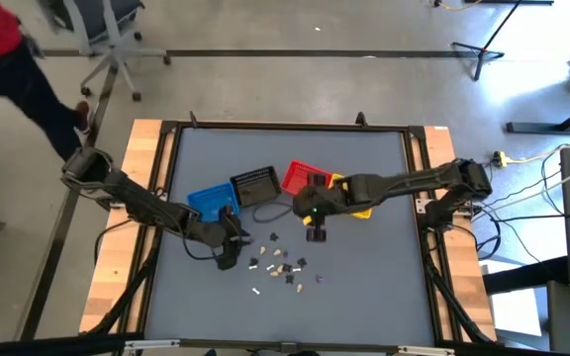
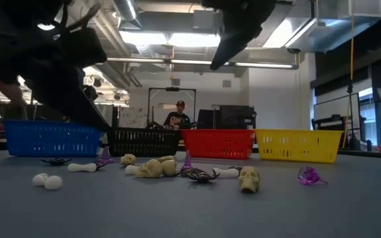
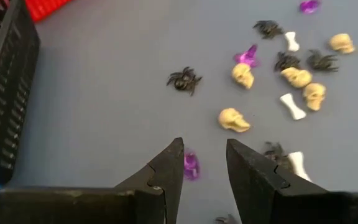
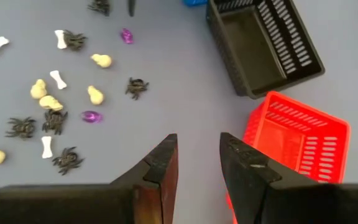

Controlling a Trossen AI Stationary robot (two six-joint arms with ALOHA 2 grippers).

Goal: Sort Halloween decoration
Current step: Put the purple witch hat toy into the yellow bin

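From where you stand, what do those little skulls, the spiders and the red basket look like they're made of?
The skulls look like moulded plastic, cream and matt, with smooth rounded shapes. The spiders seem to be thin black plastic or rubber; their fine legs leave it open. The red basket looks like rigid plastic with slotted walls and a slight sheen.

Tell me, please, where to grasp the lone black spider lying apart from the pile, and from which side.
Grip the spider across its round body, coming straight down from above: it lies flat, its thin legs splay outward, and bare table surrounds it.
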